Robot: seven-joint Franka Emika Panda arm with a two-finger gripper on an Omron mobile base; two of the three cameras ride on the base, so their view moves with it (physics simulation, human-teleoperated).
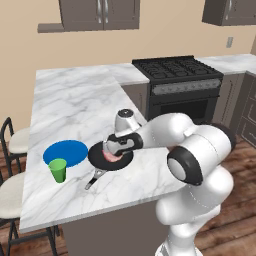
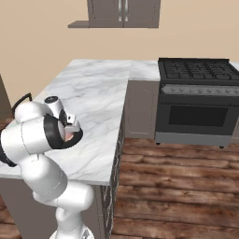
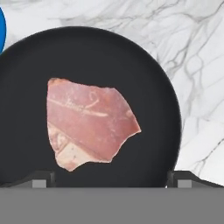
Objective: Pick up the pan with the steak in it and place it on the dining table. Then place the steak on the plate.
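1. The pan (image 1: 107,159) sits on the dining table (image 1: 75,105), just right of the blue plate (image 1: 65,152). A green cup (image 1: 58,170) stands at the plate's near edge.
2. The steak (image 3: 89,122) lies flat in the middle of the pan. It is much smaller than the pan.
3. The gripper (image 3: 111,177) hangs right over the steak. Its two fingers (image 3: 41,179) are spread wide and hold nothing.
4. The steak looks soft, thin and maybe slippery. It will likely bend and sag when lifted.
5. A good place to hold it is across its middle, pinching both side edges.
6. The pan looks hard and heavier, so it should stay put while the steak comes out.
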